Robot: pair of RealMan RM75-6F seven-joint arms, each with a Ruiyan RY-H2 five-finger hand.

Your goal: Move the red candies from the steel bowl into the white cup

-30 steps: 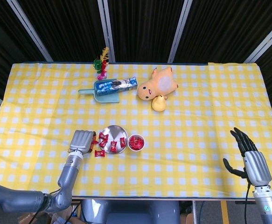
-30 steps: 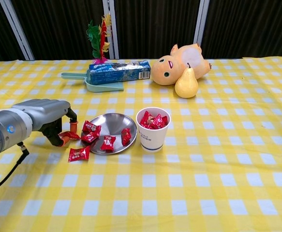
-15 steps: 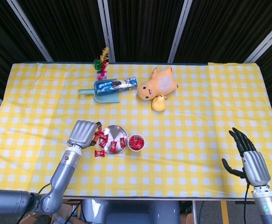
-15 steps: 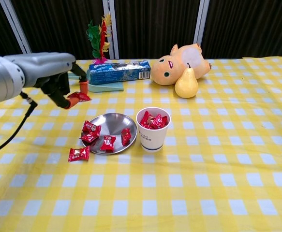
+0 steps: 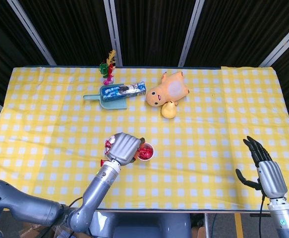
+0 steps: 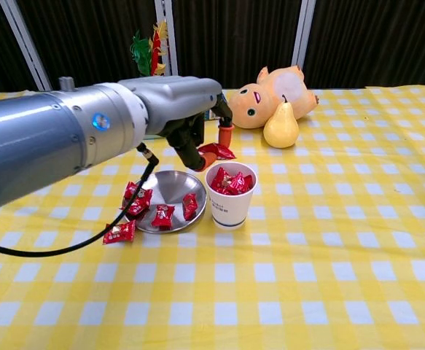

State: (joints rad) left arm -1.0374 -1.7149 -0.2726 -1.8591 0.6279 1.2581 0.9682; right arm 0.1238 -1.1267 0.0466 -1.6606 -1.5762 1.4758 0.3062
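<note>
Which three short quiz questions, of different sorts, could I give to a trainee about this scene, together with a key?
1. True or false: the left hand pinches a red candy above the white cup.
2. Multiple choice: one candy lies outside the steel bowl. Where is it?
A. on the tablecloth beside the bowl
B. on the pear
C. inside the blue dustpan
3. Fill in: the right hand holds ______.

Key
1. True. The candy hangs between the fingertips just over the cup, which already holds candies.
2. A.
3. Nothing. Its fingers are spread near the table's right edge.
</note>
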